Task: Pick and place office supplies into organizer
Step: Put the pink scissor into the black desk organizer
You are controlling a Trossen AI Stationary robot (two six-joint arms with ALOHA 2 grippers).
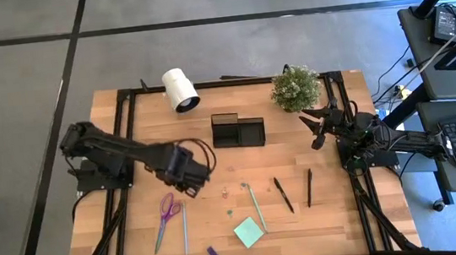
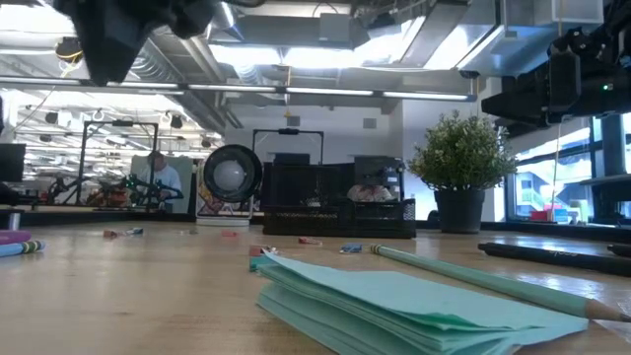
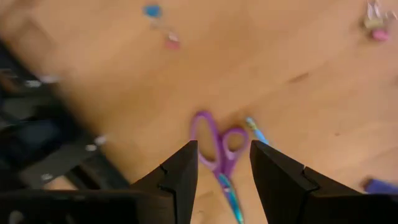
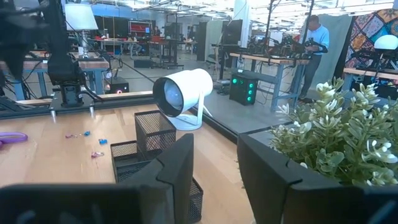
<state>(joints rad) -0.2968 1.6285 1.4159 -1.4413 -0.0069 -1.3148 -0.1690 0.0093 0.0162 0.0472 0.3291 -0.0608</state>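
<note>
The table [image 1: 125, 113] carries everything, and the left gripper [image 1: 189, 172] hangs above its middle-left with its jaws apart and empty; in the left wrist view that gripper [image 3: 222, 171] frames the scissors [image 3: 217, 152] just below and ahead of its fingertips. The right gripper [image 1: 320, 126] waits well off to the far right beside the plant [image 1: 295, 88], jaws also apart and holding nothing. The organizer [image 1: 238, 131] sits beyond the left gripper and a little to its right, near the white lamp [image 1: 179, 89]. The scissors [image 1: 168, 219] lie flat just short of the left gripper, purple handles toward it and blades pointing away to the near table edge, long axis running roughly front to back with a slight slant. They look stiff, light and thin, so they will likely sit low and slide on the wood; the handle loops or the pivot just past them seem the firmest place to pinch, across the narrow width. A grey-blue pen [image 1: 184, 229] lies just beside the blades, nearly parallel, close enough to be nudged. The sticky pad [image 1: 248, 231], soft-edged and flat, lies farther right and nearer the table's front.
</note>
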